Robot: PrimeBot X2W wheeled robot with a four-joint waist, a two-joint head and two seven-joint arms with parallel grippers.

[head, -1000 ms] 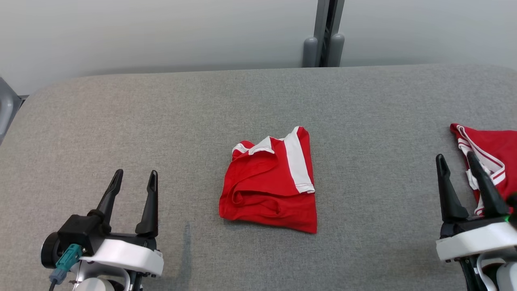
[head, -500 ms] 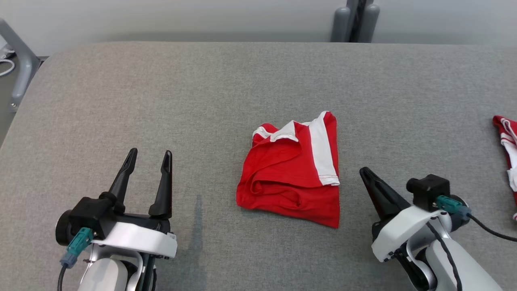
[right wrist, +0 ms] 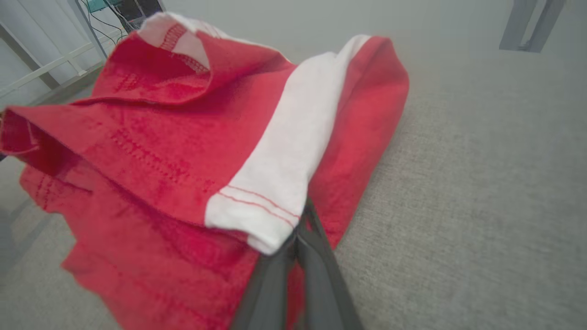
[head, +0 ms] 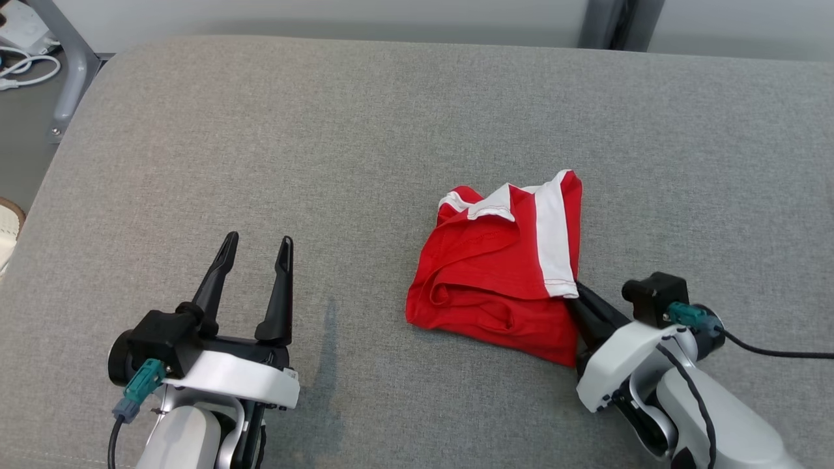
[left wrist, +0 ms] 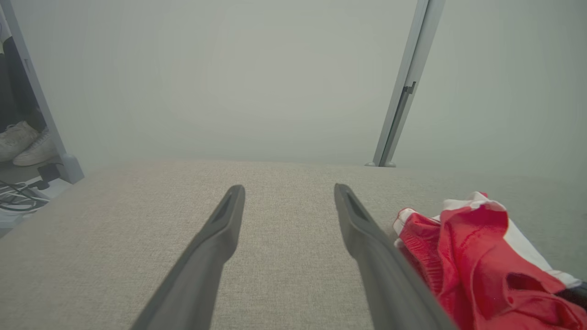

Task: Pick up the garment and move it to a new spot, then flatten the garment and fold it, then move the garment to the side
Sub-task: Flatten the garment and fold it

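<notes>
The garment [head: 502, 273] is a red piece with a white band, lying folded and rumpled right of the table's middle. My right gripper [head: 573, 293] is shut, fingers pressed together, and its tips are tucked under the white band's lower corner at the garment's right edge. The right wrist view shows the garment [right wrist: 183, 151] close up, with the shut right gripper [right wrist: 300, 224] poking beneath the white hem. My left gripper [head: 257, 241] stands open over bare table, well left of the garment, nothing between its fingers. In the left wrist view the open left gripper [left wrist: 289, 190] has the garment [left wrist: 477, 261] to its right.
The grey cloth-covered table [head: 326, 130] has a rounded far-left corner. A metal leg [head: 65, 65] and white cables [head: 19, 65] are on the floor beyond it. A shoe [head: 6, 225] shows at the left edge. A grey post [head: 606, 19] stands behind the table.
The camera has shifted left and down. My right gripper went from open to shut and swung left to the garment's right edge, its tips now under the white band. The left gripper stayed open.
</notes>
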